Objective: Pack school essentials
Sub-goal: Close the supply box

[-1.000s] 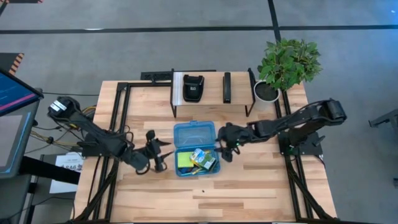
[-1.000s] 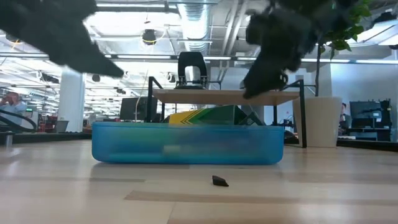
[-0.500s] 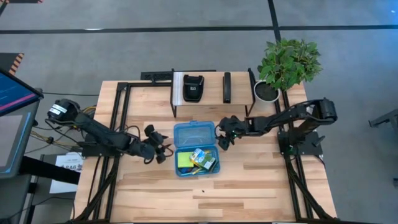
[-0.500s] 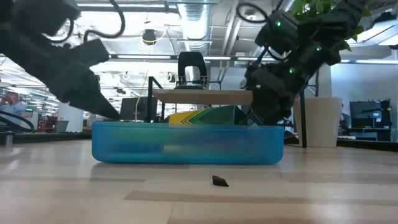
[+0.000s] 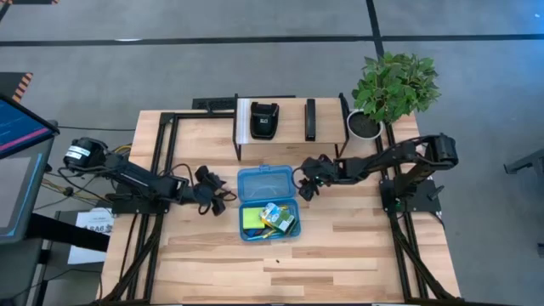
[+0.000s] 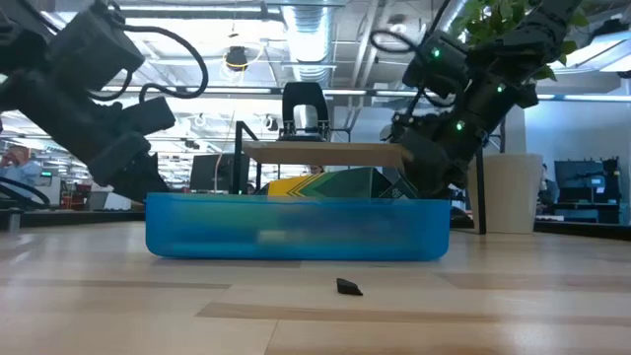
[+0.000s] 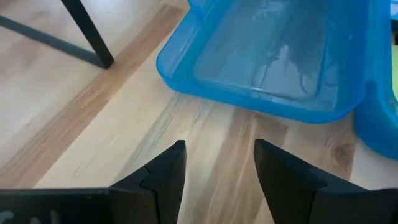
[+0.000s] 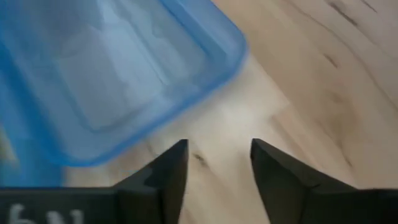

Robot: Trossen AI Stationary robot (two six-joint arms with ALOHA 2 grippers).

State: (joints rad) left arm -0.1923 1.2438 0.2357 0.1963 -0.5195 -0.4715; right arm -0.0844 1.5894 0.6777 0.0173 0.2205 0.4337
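Observation:
The translucent blue hinged case [image 5: 267,202] lies open on the table, its empty lid [image 5: 265,182] flat toward the far side. The near half holds the school essentials: a green sticky-note pad [image 5: 251,218], a yellow-green crayon box [image 5: 277,215] and other small items. The crayon box shows above the case wall in the low view [image 6: 325,184]. My left gripper [image 5: 223,195] is open and empty, just left of the case, facing the lid's corner [image 7: 180,59]. My right gripper [image 5: 302,184] is open and empty, just right of the lid, facing its other corner [image 8: 217,43].
A dark metal rack [image 5: 289,127] with black devices stands at the table's far side, close behind the lid. A potted plant [image 5: 393,89] stands at the far right corner. A small dark scrap [image 5: 277,261] lies near the front edge. Bare wood lies in front of the case.
My left gripper has moved down and toward the far edge, from beside the case's near half to beside the lid. My right gripper has moved from over the near half's right edge toward the far edge, ending beside the lid's right side. The case has stayed in place.

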